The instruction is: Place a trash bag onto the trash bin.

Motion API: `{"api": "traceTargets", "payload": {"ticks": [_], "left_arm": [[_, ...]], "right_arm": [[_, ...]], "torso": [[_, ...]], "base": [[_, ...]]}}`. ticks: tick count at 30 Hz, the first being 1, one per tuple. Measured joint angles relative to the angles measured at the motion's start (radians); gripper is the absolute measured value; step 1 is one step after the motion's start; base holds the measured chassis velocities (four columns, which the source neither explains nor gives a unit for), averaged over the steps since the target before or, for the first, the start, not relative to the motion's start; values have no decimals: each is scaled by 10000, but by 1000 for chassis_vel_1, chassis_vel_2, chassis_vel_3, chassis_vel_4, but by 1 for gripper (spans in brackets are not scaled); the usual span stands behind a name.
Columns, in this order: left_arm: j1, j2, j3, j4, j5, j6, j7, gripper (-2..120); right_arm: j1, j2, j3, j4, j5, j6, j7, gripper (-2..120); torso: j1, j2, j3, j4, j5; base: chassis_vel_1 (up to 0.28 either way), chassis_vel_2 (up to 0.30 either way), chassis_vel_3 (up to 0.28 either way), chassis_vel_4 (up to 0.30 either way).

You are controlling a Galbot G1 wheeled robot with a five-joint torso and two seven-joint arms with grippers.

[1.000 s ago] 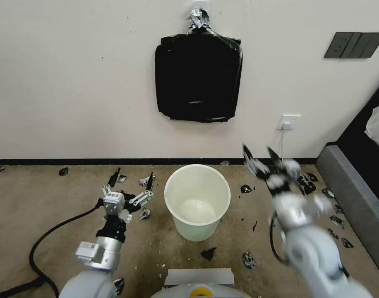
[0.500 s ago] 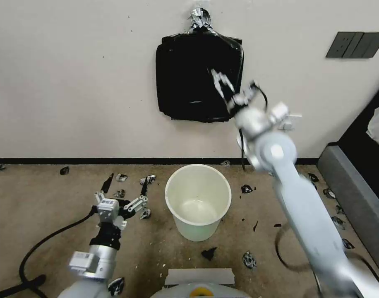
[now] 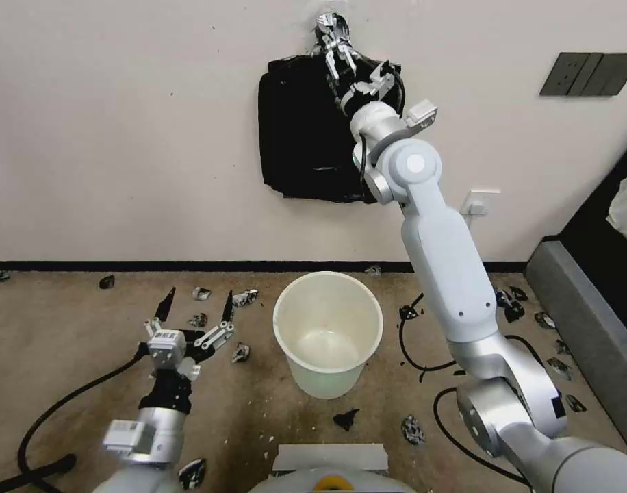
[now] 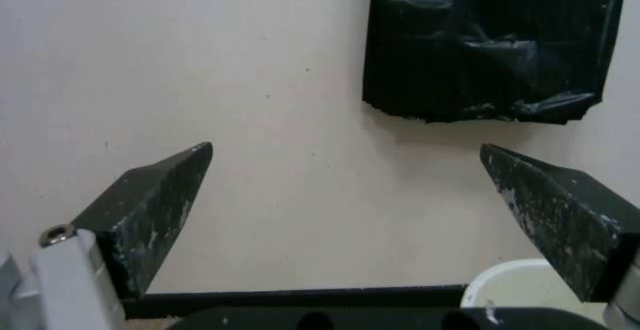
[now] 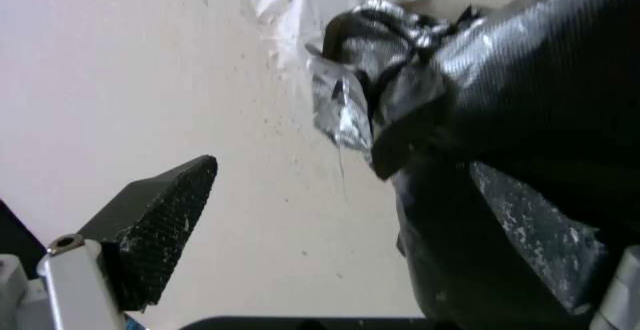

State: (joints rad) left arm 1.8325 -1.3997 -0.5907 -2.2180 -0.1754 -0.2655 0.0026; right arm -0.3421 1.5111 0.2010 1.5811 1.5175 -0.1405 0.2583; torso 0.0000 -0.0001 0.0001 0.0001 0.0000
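Note:
The trash bag on its own is hidden. A flat square bundle of black bags hangs on the wall by a bunched silvery top. My right gripper is raised to the bundle's top centre, right at that bunched top. It is open, with one finger against the black plastic and the other over bare wall. The cream-white trash bin stands on the carpet below. My left gripper hangs open left of the bin, holding nothing.
Torn black scraps lie scattered on the carpet around the bin. Black cables trail across the floor on both sides. A grey furniture edge runs along the right. A wall socket and a dark switch panel sit on the wall.
My right arm swung up from low beside the bin to the top of the hanging bundle. My left gripper drew back and a little to the left, still open.

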Motion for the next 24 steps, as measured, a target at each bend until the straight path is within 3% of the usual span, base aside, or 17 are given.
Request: {"api": "traceTargets", "payload": {"ticks": [17,19,20,23,24], "left_arm": [[113,110,67,46,-187,69,-29,100],[83,144,57,94,-323,152,-54,100],[59,205,47,112,-389,203,-73,100],[36,250,46,110,-407,233,-94,100],[30,257,51,68,-417,252,-103,100]], "right_arm": [[416,82,129,-555,-165,-67,-720,99],[414,97,149,-597,-183,-91,-754,96],[401,134,203,-689,-237,-98,-809,88],[381,147,267,-754,-269,-107,-885,80],[371,146,291,-775,-273,-113,-976,71]], "torso": [[0,0,0,-1,0],[0,0,0,-2,0],[0,0,0,-1,0],[0,0,0,-2,0],[0,0,-1,-2,1]], "base": [[0,0,0,0],[0,0,0,0],[0,0,0,0],[0,0,0,0],[0,0,0,0]]}}
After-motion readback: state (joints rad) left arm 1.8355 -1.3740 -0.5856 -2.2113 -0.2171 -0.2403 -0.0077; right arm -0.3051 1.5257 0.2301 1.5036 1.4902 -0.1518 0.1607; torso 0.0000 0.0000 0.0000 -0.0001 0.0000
